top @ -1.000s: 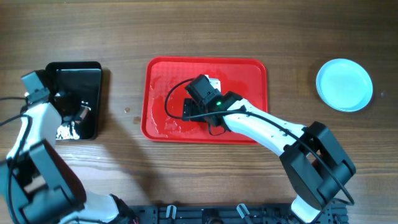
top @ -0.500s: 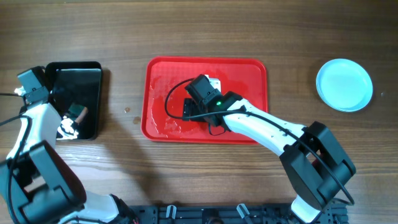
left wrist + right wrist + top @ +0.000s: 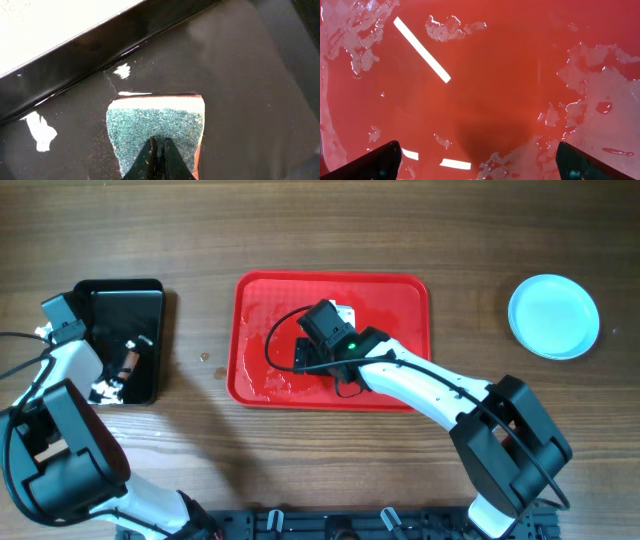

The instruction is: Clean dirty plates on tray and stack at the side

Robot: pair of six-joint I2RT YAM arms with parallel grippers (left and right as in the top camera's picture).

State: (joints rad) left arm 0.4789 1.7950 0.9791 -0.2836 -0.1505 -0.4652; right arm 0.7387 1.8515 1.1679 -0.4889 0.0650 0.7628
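Observation:
The red tray point(image 3: 245, 300) lies mid-table, wet and foamy, with no plate on it. Pale blue plates point(image 3: 553, 316) rest on the table at the far right; from above I cannot tell how many are stacked. My right gripper point(image 3: 303, 357) hovers low over the tray's wet floor point(image 3: 485, 75), and in the right wrist view its jaws point(image 3: 482, 162) stand wide open with nothing between them. My left gripper point(image 3: 130, 356) is inside the black tray, shut on a green scouring sponge point(image 3: 155, 120) that touches the tray's wet floor.
The glossy black tray point(image 3: 120, 284) sits at the left with water in it. A small brown speck point(image 3: 205, 357) marks the wood between the two trays. The right arm reaches in from the lower right across the red tray's front edge.
The left arm shifted slightly, carrying the sponge a short way inside the black tray. The right arm has not moved.

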